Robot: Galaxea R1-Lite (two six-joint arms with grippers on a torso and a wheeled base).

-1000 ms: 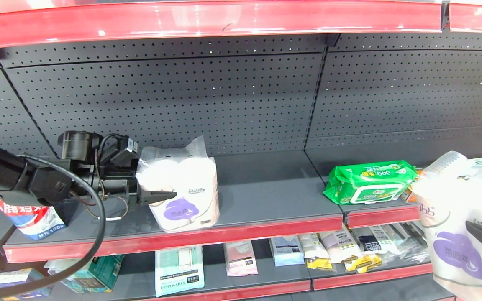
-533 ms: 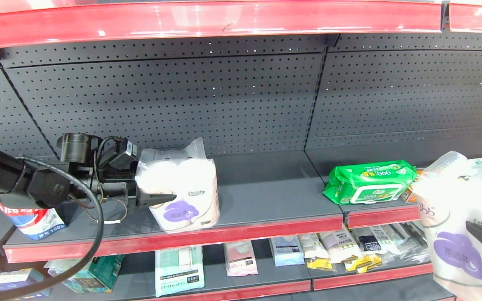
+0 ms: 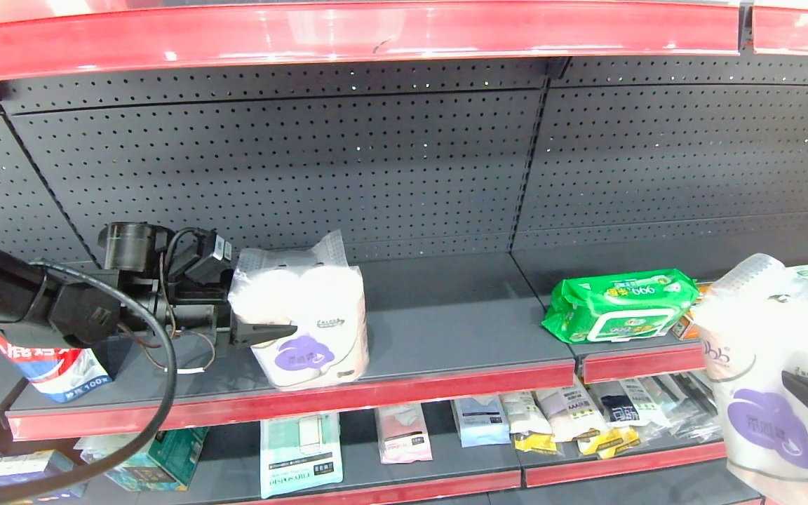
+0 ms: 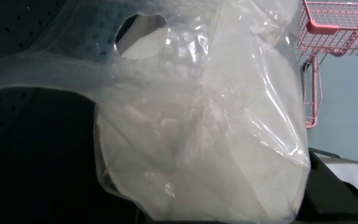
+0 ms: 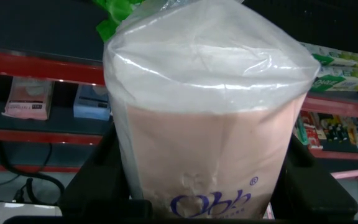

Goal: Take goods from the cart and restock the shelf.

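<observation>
The left jaws are clamped on a roll pack (image 3: pixel 306 315), one finger lying across its front face. This pack stands on the same shelf (image 3: pixel 446 337) as the green wipes (image 3: pixel 618 305), well to the wipes' left, and its base appears to rest on the board close to the red front lip. The right jaws grip a second roll pack (image 3: pixel 769 393) from both sides. It hangs off the shelf, in front of the wipes and just to their right.

The main risk is at release. The left pack is soft, film-wrapped and near the lip, so a finger catching the loose film on the way out could drag it forward and tip it over the edge. Opening wide before backing straight away should avoid that.

The second pack is bulky and squashy. Its film could slide in the grip, and a swing towards the board could clip the wipes, which also sit at the front edge, and push them off.
</observation>
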